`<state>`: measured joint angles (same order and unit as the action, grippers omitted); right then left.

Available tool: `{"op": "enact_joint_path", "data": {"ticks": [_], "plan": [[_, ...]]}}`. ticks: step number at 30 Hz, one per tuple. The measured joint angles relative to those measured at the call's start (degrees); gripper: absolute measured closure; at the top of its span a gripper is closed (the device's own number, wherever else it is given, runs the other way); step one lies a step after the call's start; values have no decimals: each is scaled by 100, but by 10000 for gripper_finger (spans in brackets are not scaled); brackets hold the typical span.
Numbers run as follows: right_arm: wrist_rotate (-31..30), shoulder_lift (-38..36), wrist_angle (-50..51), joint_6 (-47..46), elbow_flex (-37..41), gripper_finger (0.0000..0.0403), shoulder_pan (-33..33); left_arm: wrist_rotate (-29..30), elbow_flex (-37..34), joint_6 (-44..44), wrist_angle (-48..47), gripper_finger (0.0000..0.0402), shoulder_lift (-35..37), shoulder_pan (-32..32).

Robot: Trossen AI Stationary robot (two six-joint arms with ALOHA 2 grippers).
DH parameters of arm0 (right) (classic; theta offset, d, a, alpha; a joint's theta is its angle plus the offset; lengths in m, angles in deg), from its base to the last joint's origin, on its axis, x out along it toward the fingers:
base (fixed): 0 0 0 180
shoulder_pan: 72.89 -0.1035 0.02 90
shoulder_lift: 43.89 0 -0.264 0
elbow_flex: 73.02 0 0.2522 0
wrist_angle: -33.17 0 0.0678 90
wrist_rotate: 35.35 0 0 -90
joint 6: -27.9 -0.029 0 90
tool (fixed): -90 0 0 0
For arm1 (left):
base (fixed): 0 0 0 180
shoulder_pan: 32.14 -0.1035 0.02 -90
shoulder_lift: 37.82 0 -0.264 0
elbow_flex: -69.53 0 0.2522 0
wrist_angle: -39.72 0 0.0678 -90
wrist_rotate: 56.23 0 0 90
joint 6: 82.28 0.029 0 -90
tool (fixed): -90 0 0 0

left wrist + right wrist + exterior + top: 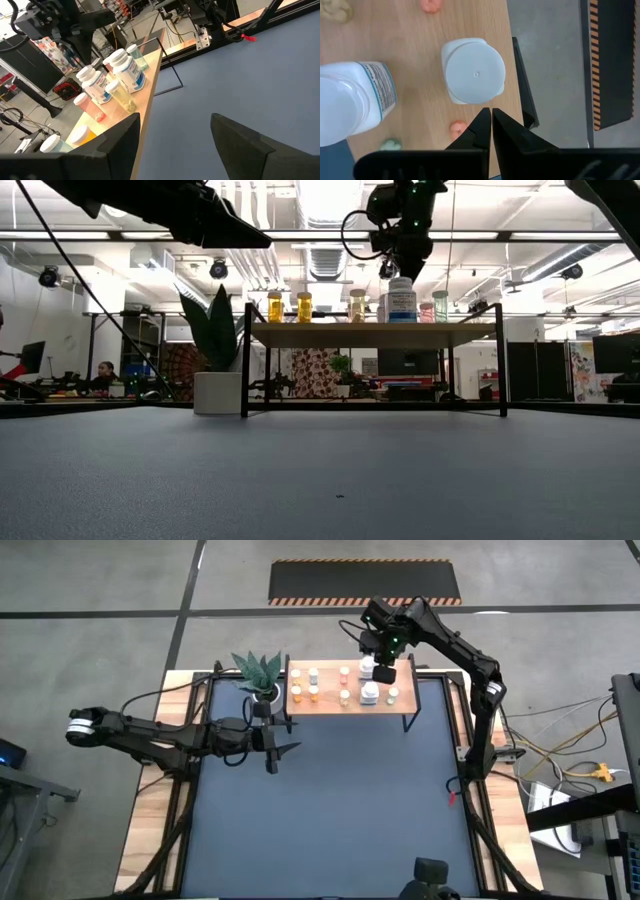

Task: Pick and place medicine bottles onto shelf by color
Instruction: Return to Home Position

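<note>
Hovering over the white-capped white medicine bottle [474, 71] on the light-wood shelf [330, 706], the right jaws are closed, empty; left jaws wait open above the dark blue bench [330, 810]. Homing, apparently: pull back off the shelf.

Grey concrete floor [100, 580] carries a black hazard-edged mat [365, 582]; ceiling lights [325, 195] glow overhead.
</note>
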<state>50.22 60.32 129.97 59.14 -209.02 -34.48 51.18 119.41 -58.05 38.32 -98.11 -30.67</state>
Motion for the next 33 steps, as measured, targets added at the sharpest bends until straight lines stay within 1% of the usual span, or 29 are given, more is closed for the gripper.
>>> {"op": "enact_joint_path", "data": {"ticks": [7,11,13,16,18,21,23,25,27,29,31,33], "plan": [[-9,-17,63,-2,-96,394,-13,0,0,0,-11,175,0,0],[4,-199,60,-137,-199,394,-78,0,0,0,6,175,0,0],[265,-359,41,-221,-164,394,-136,0,0,0,39,175,0,0],[938,-647,-86,-322,87,394,-321,0,18,-36,63,175,-1,4],[1093,-905,-285,-338,406,394,-557,0,28,-140,63,175,14,22],[1093,-1493,-738,-422,1173,394,-1053,0,25,-303,-143,176,212,159],[1097,-2048,-1253,-574,1899,394,-1474,-4,35,-477,-533,179,475,317],[1099,-2701,-1988,-806,2772,394,-1960,-4,2,-590,-873,191,756,475],[1079,-3355,-2791,-1095,3715,394,-2445,-4,-62,-591,-1213,211,1092,626],[1005,-4008,-3451,-1362,4622,394,-2927,-14,-185,-589,-1301,236,1414,727],[683,-4604,-4163,-1589,5432,394,-3368,-112,-376,-612,-1297,263,1775,737],[358,-5185,-4794,-1810,6157,394,-3749,-339,-581,-741,-1268,290,2108,733]]}}
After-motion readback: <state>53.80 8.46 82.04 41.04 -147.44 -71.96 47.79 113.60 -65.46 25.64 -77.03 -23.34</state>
